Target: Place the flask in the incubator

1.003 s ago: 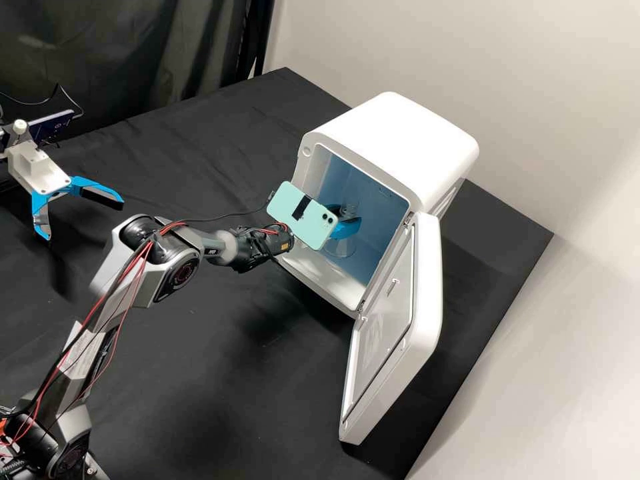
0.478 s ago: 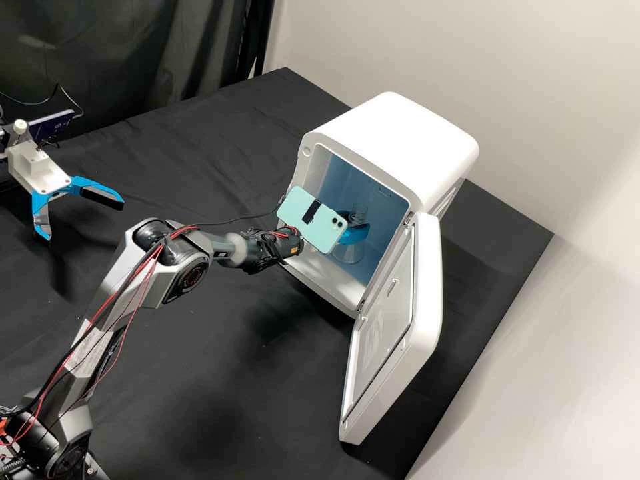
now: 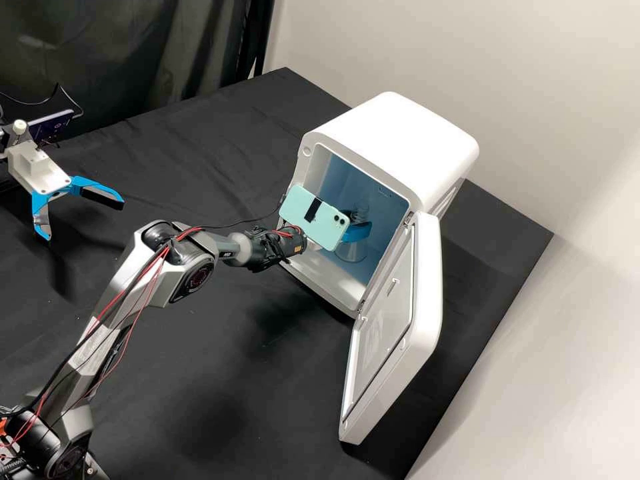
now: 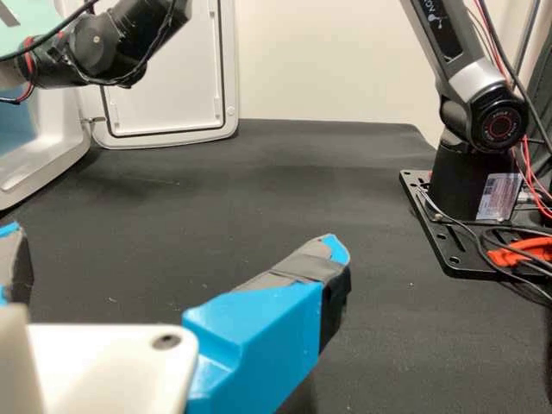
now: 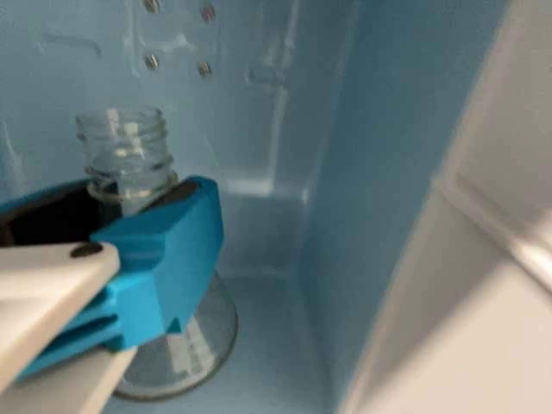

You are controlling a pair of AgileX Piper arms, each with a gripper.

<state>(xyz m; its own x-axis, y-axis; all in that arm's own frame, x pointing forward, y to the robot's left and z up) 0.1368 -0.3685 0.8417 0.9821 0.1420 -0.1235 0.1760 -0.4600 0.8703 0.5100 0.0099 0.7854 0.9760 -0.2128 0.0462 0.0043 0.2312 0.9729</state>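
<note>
Here, the flask point(image 5: 126, 142) is gripped at its neck between the fingers point(image 5: 164, 259) of the right gripper point(image 3: 355, 231), which is clenched on the glass just under the threaded mouth. The mouth is seen just above the fingers and the wide base below them, close to the floor of the incubator point(image 3: 393, 133); whether the base touches the floor cannot be told. Gripper and flask are both held inside the blue chamber, with the back wall just beyond the flask and the open door point(image 3: 400, 320) off to the gripper's side. The left gripper point(image 3: 81, 215) is spread with nothing in it, above the bench point(image 3: 233, 360), well apart from the incubator.
</note>
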